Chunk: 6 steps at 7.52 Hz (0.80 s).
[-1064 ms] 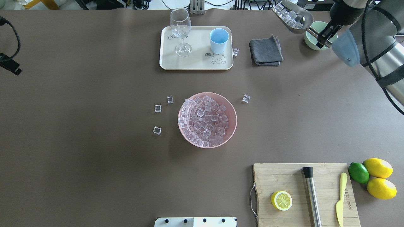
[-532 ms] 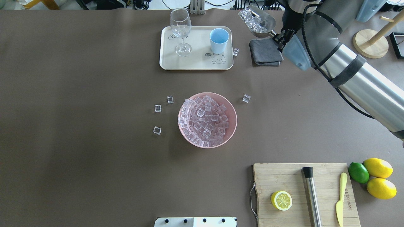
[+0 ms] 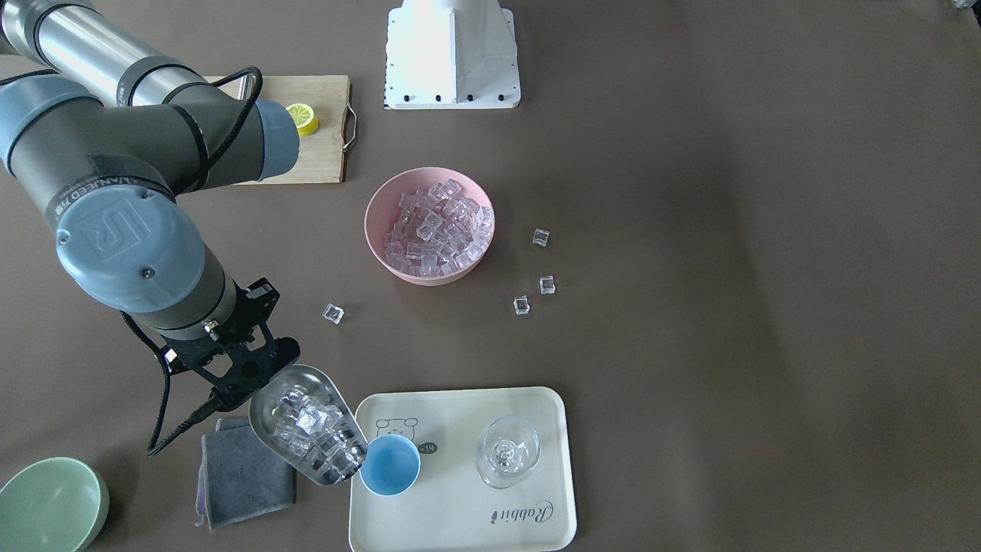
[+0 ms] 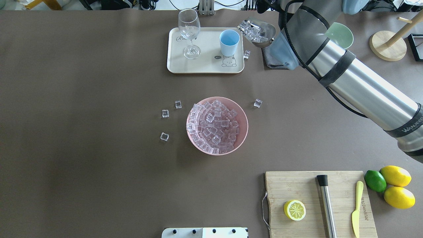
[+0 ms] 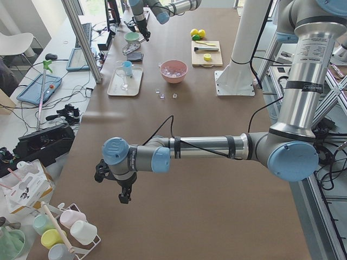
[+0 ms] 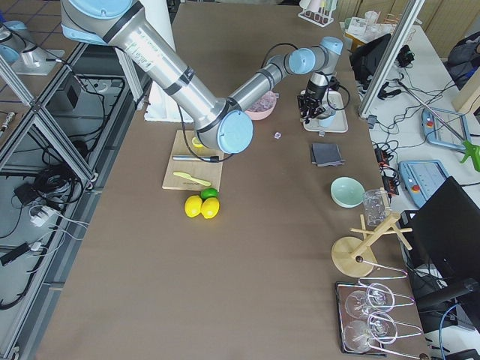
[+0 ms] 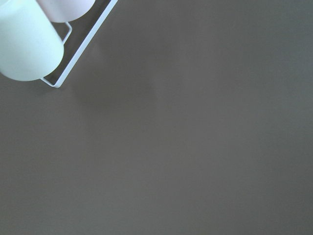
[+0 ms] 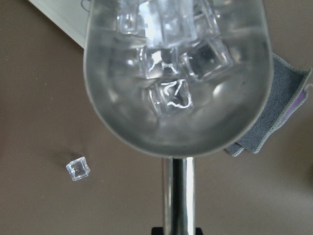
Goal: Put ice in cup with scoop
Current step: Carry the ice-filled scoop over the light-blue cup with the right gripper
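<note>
The loaded scoop [image 4: 264,31] has swung across in the last second. In the overhead view it was out by the green bowl [image 4: 343,34] at the far right, then above the grey cloth [image 3: 245,479]. Now its mouth hangs just off the tray [image 4: 205,67] edge, at about two o'clock from the cup [image 4: 229,42]. The right jaws are clamped on its handle, and the ice [image 8: 171,93] is still heaped inside, with none spilled on the way that I can see. The cup stands toward the tray's three o'clock side, blue inside, with no cubes in it yet. So the carry looks nearly done. What's left, I'd say, is a last nudge over the rim and a tilt to pour. The left jaws hang far off down the surface [image 4: 99,132]; I can't tell whether they're apart or together.
</note>
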Tool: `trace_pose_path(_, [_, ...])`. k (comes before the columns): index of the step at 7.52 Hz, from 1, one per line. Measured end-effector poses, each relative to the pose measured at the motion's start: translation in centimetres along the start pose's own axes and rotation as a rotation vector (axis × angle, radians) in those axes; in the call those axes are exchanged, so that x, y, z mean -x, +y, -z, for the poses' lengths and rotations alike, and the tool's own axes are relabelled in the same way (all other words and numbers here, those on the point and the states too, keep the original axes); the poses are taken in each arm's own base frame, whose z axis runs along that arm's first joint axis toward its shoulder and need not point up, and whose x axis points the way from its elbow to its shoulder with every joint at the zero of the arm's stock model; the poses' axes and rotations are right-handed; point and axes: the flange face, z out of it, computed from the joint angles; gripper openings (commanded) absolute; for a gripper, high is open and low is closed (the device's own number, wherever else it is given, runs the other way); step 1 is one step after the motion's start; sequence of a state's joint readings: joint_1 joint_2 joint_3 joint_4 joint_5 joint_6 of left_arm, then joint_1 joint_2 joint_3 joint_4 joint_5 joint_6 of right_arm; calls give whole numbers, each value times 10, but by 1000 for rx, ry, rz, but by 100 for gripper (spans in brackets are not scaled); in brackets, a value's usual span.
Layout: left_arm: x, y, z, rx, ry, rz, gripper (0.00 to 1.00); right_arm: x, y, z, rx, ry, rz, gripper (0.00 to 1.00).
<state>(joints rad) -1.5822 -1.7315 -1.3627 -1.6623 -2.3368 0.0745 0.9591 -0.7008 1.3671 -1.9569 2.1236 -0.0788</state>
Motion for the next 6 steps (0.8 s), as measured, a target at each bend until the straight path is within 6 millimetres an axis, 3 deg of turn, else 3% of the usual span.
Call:
trace_pose_path(2, [-63,-17,24,2,32,50,99,13,-7,-7,72,23,47,0])
trace_pose_path(3, [-76,-18,27,0,37,49,99,15,-10,-8,107,34,71,0])
trace_pose_path(6, [-76,-6,23,7,35,49,99,19,-29,2,191,60,102,0])
